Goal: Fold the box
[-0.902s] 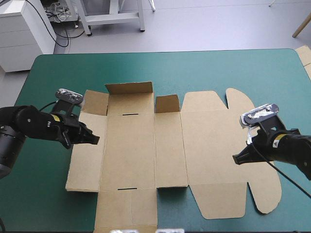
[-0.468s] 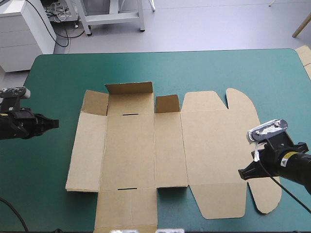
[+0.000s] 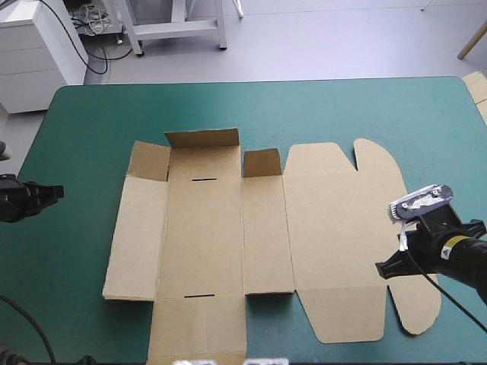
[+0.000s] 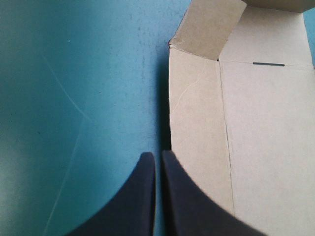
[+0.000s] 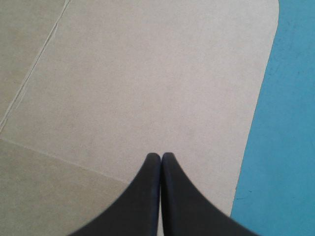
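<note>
- The box (image 3: pixel 228 228) lies opened out as one brown sheet in the middle of the table. It stretches from ahead of the left pincer (image 3: pixel 55 192) to under the right pincer (image 3: pixel 380 268).
- Most of the sheet is flat. At its far side, three flaps stand up: a wide one (image 3: pixel 202 138), a small one (image 3: pixel 262 162) beside it, and a corner flap (image 3: pixel 148 160) nearest the left pincer.
- Two thin slots are cut in the widest panel, one (image 3: pixel 204 180) near its far fold and one (image 3: pixel 198 296) near its near fold.
- In the left wrist view, the left pincer (image 4: pixel 155 157) has its fingers all but together, with only a sliver of cover between them and nothing held. The box (image 4: pixel 256 147) starts just ahead of and beside its tips, with the corner flap (image 4: pixel 206 27) and a slot (image 4: pixel 269 64) farther ahead.
- In the high view that pincer hangs over bare teal-green cover (image 3: pixel 84 251), apart from the box's edge.
- The right pincer (image 5: pixel 160 156) is closed to a point and grips nothing. It sits over the box's (image 5: pixel 123 73) rounded end panel, with the panel's edge and cover (image 5: pixel 285 147) off to one side.
- I cannot tell whether its tips touch the board.
</note>
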